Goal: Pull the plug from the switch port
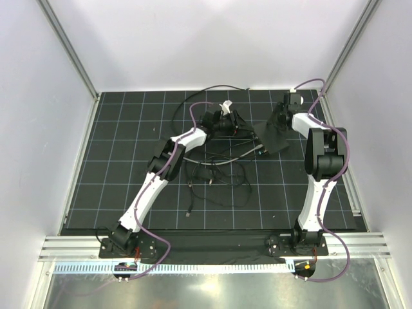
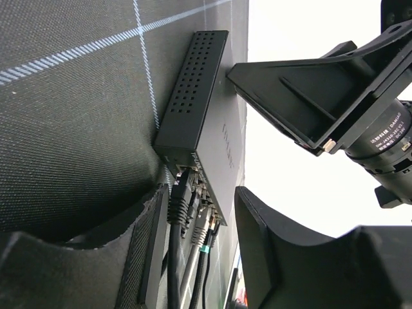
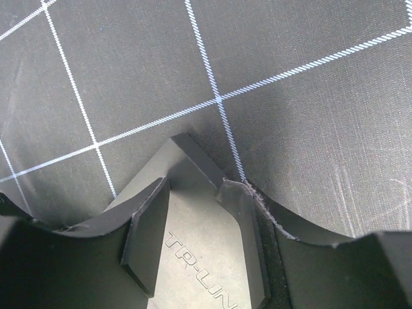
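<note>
Two arms meet at the switch (image 1: 275,134), a flat matte-black box on the table (image 1: 122,167) under the right arm's (image 1: 322,154) wrist.

Switch: one narrow side is perforated with vent holes (image 2: 193,84). The top face carries raised lettering that begins "TP-LIN".

Port row (image 2: 193,175): it runs along the switch edge that faces the left arm (image 1: 164,164). At least three plugs (image 2: 179,193) are seated there side by side. The nearest is black, the next pale grey, and one has a green tip. Their cables (image 2: 193,270) lead straight away from that edge.

Left jaws: open, not closed on anything. The two fingers (image 2: 147,254) stand either side of the cables just short of the plugs, with a gap on each side. I cannot tell whether either finger touches a cable.

Right jaws: open. The fingers (image 3: 145,238) are parted, with their tips against the switch's top face near a corner, at the end away from the ports. The lettering shows between them. They do not pinch the box.

Loose black cables (image 1: 215,172) lie tangled on the table beside the switch, on the left arm's side.
</note>
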